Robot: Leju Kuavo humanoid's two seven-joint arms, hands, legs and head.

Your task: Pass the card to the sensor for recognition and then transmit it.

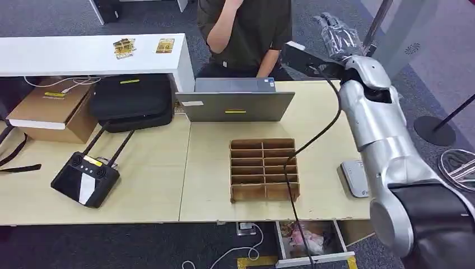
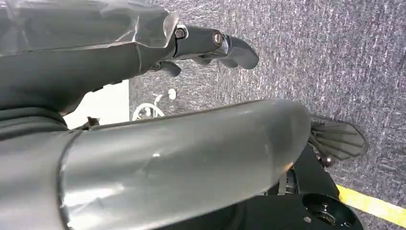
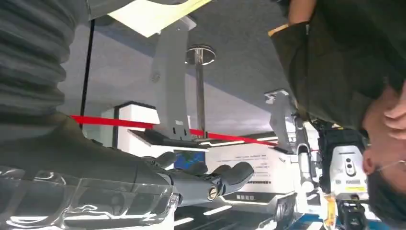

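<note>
My right arm is raised past the table's far right corner, next to a seated person (image 1: 246,33). My right hand (image 1: 336,35), wrapped in clear plastic, holds nothing, and its dark fingers (image 3: 225,175) reach out straight and empty in the right wrist view. My left hand (image 2: 201,43) hangs over grey carpet with its fingers loosely extended and nothing in it. A flat grey-white sensor (image 1: 354,177) lies at the table's right edge, partly behind my right arm. Two small yellowish cards (image 1: 124,46) (image 1: 165,45) lie on the white shelf at the far left.
A cardboard divider tray (image 1: 263,168) sits mid-table with a black cable across it. Behind it stands a laptop (image 1: 235,105). A black bag (image 1: 131,101), a cardboard box (image 1: 50,109) and a black controller (image 1: 84,178) fill the left side. An open drawer (image 1: 311,238) juts out below.
</note>
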